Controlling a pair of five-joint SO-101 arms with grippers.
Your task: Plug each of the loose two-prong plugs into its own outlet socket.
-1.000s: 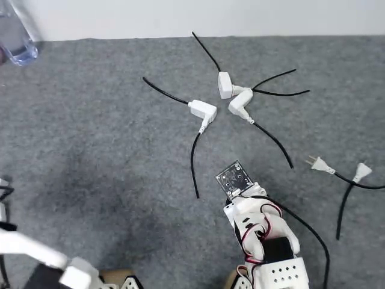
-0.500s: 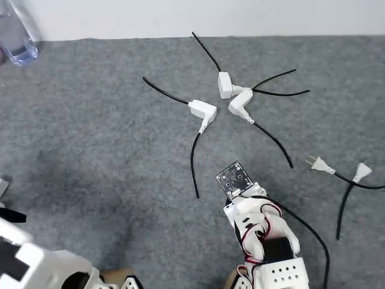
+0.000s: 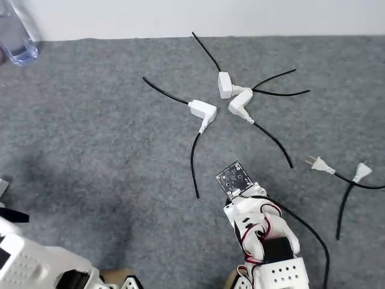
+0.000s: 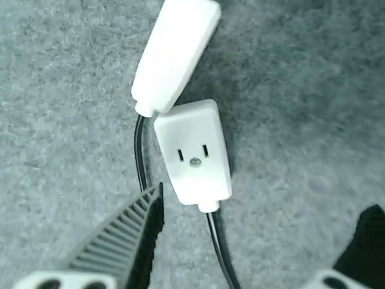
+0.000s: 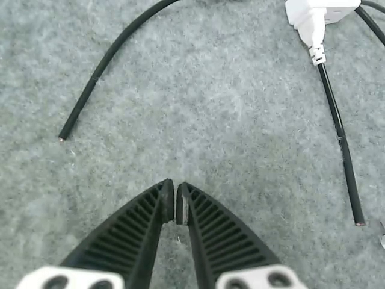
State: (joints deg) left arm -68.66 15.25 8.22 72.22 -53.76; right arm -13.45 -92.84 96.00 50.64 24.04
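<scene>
Change: left arm (image 3: 30, 265) has shifted at the lower left of the high view, and more of its white body shows; right arm (image 3: 264, 241) and the cords lie as before.
Left jaws: wide apart, near a socket (image 4: 194, 153) lying face up.
Right jaws: together, gripping nothing, over bare carpet (image 5: 240, 120).
Plugs: first plug (image 3: 319, 164) and second plug (image 3: 361, 173) lie loose at the right of the high view.
Sockets: three sockets (image 3: 203, 109) lie at upper centre, well apart from both plugs.
</scene>
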